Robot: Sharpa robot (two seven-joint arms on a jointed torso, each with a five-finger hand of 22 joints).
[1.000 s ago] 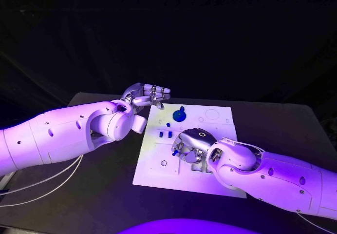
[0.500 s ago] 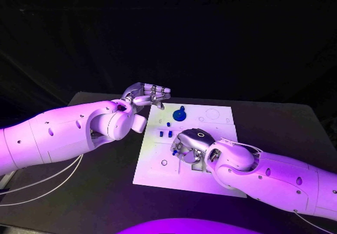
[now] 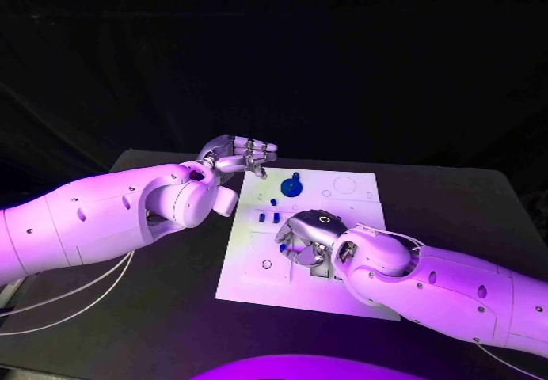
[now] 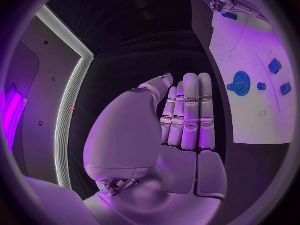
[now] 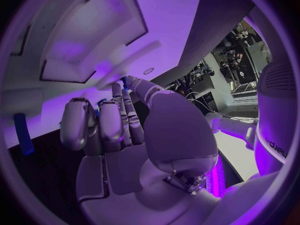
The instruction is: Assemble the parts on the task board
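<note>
The blue parts sit mid-board, probably light, stiff, slick plastic, best pinched by the sides. Right robot hand hovers curled over them, grip unclear; left robot hand holds nothing, fingers straight.

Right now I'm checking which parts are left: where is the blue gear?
In the head view the blue gear sits on the task board's far left part, just right of the left hand and beyond the right hand.
</note>
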